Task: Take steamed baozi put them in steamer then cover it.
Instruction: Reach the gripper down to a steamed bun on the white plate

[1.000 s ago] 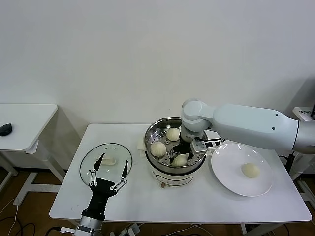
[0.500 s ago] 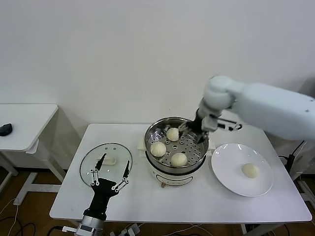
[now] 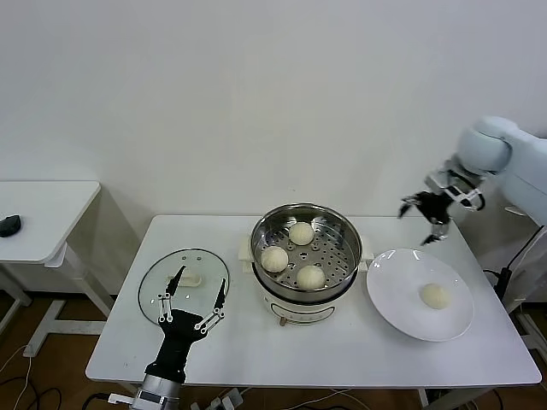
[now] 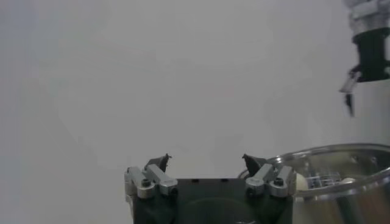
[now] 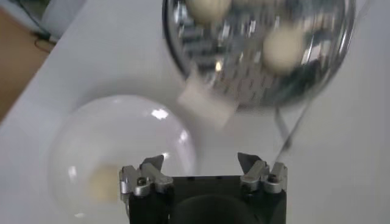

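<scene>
The steel steamer (image 3: 306, 224) stands mid-table on its white base and holds three baozi (image 3: 300, 233) (image 3: 274, 259) (image 3: 310, 277) on the holed tray. A fourth baozi (image 3: 435, 295) lies on the white plate (image 3: 402, 286) to the right. My right gripper (image 3: 425, 219) is open and empty, raised in the air above the plate's far edge. In the right wrist view the steamer (image 5: 304, 73), the plate (image 5: 122, 140) and its baozi (image 5: 100, 185) show below the gripper (image 5: 202, 165). The glass cover (image 3: 209, 265) lies flat at the table's left. My left gripper (image 3: 190, 292) is open over its near edge.
A second white table (image 3: 43, 213) with a dark object (image 3: 8, 224) stands at the far left. The steamer's rim (image 4: 329, 170) shows in the left wrist view beside the gripper (image 4: 206, 163). The table's front (image 3: 325, 350) is bare.
My right gripper let go of a baozi in the steamer's front, rose out of it and swung right, above the plate. The left arm has not moved.
</scene>
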You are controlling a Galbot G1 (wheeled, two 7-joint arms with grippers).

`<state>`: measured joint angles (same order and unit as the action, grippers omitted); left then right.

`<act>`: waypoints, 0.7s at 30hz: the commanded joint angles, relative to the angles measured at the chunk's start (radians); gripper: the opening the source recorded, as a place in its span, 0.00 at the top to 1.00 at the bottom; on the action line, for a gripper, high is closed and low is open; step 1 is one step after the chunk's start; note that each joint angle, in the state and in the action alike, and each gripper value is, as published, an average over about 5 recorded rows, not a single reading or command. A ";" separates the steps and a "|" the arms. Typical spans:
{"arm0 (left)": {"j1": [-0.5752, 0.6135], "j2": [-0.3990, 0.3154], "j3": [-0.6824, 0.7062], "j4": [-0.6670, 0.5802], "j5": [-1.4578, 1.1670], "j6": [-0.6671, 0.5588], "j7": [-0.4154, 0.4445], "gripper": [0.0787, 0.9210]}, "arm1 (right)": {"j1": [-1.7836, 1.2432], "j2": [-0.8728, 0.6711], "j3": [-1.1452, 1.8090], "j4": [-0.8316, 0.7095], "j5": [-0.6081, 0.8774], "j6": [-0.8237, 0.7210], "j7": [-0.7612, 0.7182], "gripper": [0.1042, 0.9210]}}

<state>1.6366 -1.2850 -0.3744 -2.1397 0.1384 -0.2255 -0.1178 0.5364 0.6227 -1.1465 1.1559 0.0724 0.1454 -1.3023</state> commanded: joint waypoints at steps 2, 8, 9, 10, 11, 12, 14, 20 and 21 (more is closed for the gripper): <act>0.003 -0.001 -0.002 -0.003 0.002 0.003 0.000 0.12 | -0.243 -0.096 0.089 -0.187 -0.027 -0.099 0.023 0.12; 0.007 -0.001 -0.006 0.000 0.004 0.004 0.001 0.12 | -0.367 -0.073 0.138 -0.210 -0.039 -0.099 0.097 0.12; 0.007 -0.001 -0.006 0.000 0.004 0.004 0.001 0.12 | -0.386 -0.067 0.149 -0.217 -0.039 -0.098 0.114 0.12; 0.007 -0.002 -0.006 0.001 0.004 0.004 0.001 0.12 | -0.404 -0.061 0.160 -0.223 -0.037 -0.097 0.127 0.12; 0.007 -0.002 -0.006 0.001 0.004 0.004 0.001 0.12 | -0.420 -0.056 0.172 -0.228 -0.036 -0.097 0.137 0.12; 0.006 -0.002 -0.006 0.001 0.004 0.004 0.001 0.12 | -0.434 -0.051 0.180 -0.233 -0.035 -0.097 0.148 0.12; 0.006 -0.002 -0.006 0.003 0.004 0.004 0.001 0.12 | -0.456 -0.041 0.196 -0.242 -0.037 -0.097 0.160 0.12; 0.006 -0.002 -0.008 0.010 0.004 0.002 0.001 0.12 | -0.485 -0.017 0.219 -0.267 -0.061 -0.097 0.171 0.12; 0.006 -0.002 -0.009 0.011 0.004 0.002 0.001 0.12 | -0.488 -0.013 0.222 -0.272 -0.062 -0.096 0.174 0.12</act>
<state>1.6422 -1.2865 -0.3827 -2.1295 0.1417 -0.2225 -0.1170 0.1640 0.5940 -0.9840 0.9387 0.0316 0.0615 -1.1790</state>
